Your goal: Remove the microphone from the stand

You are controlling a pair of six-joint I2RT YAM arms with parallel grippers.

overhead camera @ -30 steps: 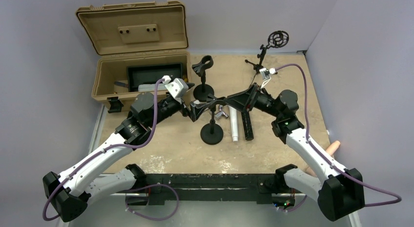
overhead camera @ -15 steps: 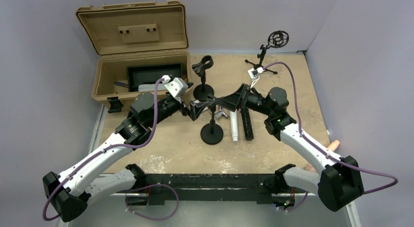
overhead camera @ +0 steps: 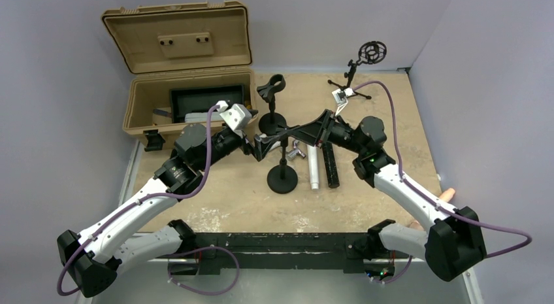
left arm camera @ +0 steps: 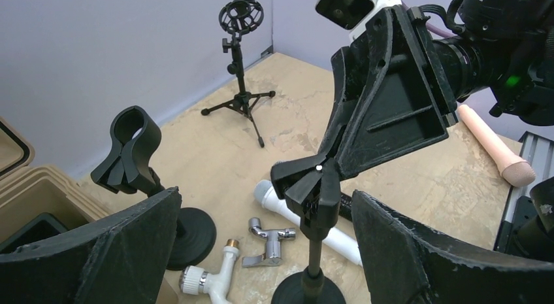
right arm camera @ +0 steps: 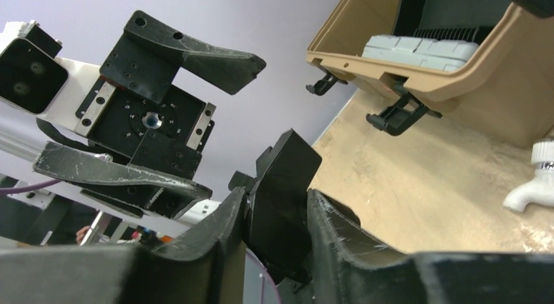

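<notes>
Seen from overhead, the stand (overhead camera: 283,180) is in the middle of the table, its round black base on the sandy mat, and both arms reach in to its top from either side. That view hides the grip itself. The left wrist camera settles it. The fingers of the right gripper (left arm camera: 312,176) are pinched on the black clip (left arm camera: 315,198) at the top of the pole. The left gripper (overhead camera: 263,147) has its jaws spread wide, one finger on each side of the pole, touching nothing. The right wrist view shows the same black block wedged between its two fingers. No microphone sits in that clip.

The left wrist view also picks out the small things by the base: a chrome fitting (left arm camera: 268,242), a white tap (left arm camera: 208,276) and a white tube (left arm camera: 307,219). From above, a black bar (overhead camera: 330,167) lies along the tube's right side. Just beyond is a second stand (left arm camera: 130,147) with a forked clip, and a tripod (left arm camera: 240,101) with a ring mount stands far right.

The tan case (overhead camera: 134,104) at the far left stands open, lid up. From above it holds a black tray (overhead camera: 206,97) and a pale block (overhead camera: 196,118). The right wrist view shows that block as grey and ribbed, with black latches (right arm camera: 398,114) on the case's near wall.
</notes>
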